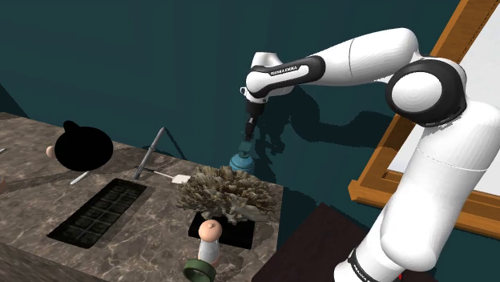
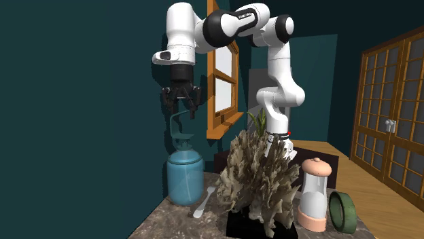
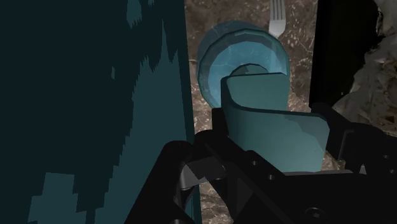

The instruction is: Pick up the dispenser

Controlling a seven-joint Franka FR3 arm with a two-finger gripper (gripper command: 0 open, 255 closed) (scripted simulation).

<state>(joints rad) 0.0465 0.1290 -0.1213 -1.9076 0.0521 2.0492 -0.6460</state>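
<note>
Tool (image 2: 181,112) wide apart, right above the pump of the teal dispenser (image 2: 184,178), fork (image 2: 204,202) beside it.

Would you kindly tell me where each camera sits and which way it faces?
Shoulder view: beside and behind the robot, looking down across the marble counter; the white arm reaches to the blue dispenser.
Second exterior view: low by the counter, facing the arm past a spiky plant; arm and gripper show.
Wrist view: on the hand, looking down onto the dispenser's pump; black fingers frame it.
Shared: second exterior and wrist views catch the fork beside the dispenser.
</note>
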